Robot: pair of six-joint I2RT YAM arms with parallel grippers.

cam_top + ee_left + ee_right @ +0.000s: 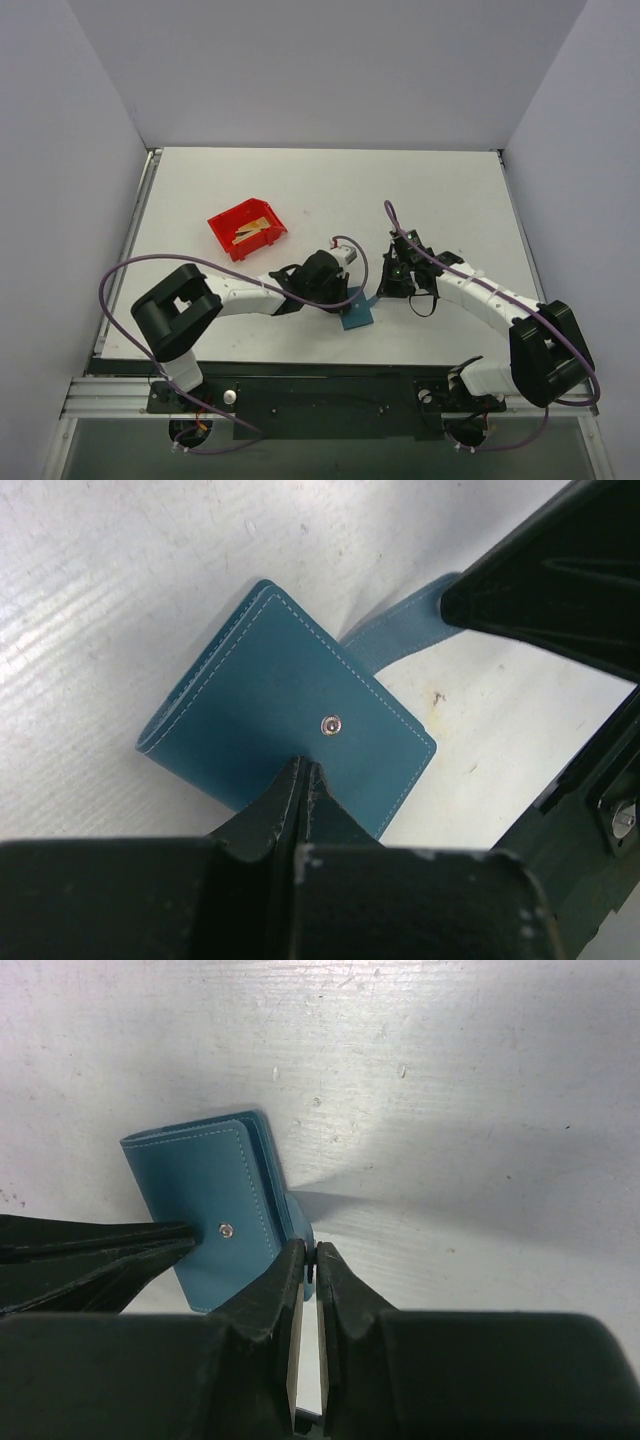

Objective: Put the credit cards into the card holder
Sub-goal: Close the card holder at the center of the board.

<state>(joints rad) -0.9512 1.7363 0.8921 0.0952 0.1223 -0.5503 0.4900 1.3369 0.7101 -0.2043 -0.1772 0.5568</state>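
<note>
Card holder (285,705) folded | left hand (303,767) shut, pressing it | right hand (310,1253) pinching tab (395,635)

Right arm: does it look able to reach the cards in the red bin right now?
Probably not: the right claw is shut on the tab of the wallet, and the left arm lies between it and the bin holding the cards on the far left.

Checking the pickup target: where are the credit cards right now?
Top view: the credit cards lie inside the red bin, left of centre, up and left of the card holder.
</note>
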